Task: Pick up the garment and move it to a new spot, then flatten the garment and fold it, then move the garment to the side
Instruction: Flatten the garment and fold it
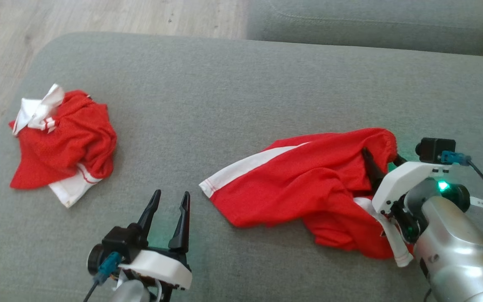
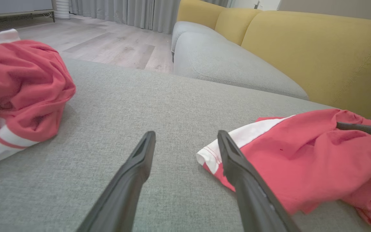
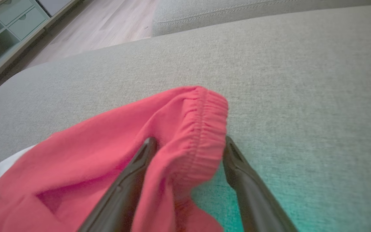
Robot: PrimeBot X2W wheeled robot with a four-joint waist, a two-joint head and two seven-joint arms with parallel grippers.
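- The grey cushion [image 1: 241, 75] takes up nearly the whole scene, with wood floor beyond its far-left corner.
- The red shorts [image 1: 304, 184] lie rumpled on the cushion's right half. Their long axis runs across the robot's front, from a leg hem at the left to the waist at the right, which lies a little farther away.
- A second red-and-white garment [image 1: 65, 142] sits bunched near the left edge, well apart from the shorts and touched by neither hand.
- The right arm reaches in from the lower right, its forearm low over the near side of the shorts.
- The right gripper [image 1: 386, 161] is spread wide and straddles the elastic waistband [image 3: 204, 129], one finger lying on the red cloth and the other on the cushion side. It hasn't pinched yet.
- The left gripper [image 1: 171, 194] is spread too, and empty, pointing away over bare cushion.
- The shorts' white-striped hem corner [image 2: 209, 154] lies just to the right of the left gripper's right finger, so I'd say each arm already has its own end of the shorts close by. The right need only close, while the left must shift slightly rightward.
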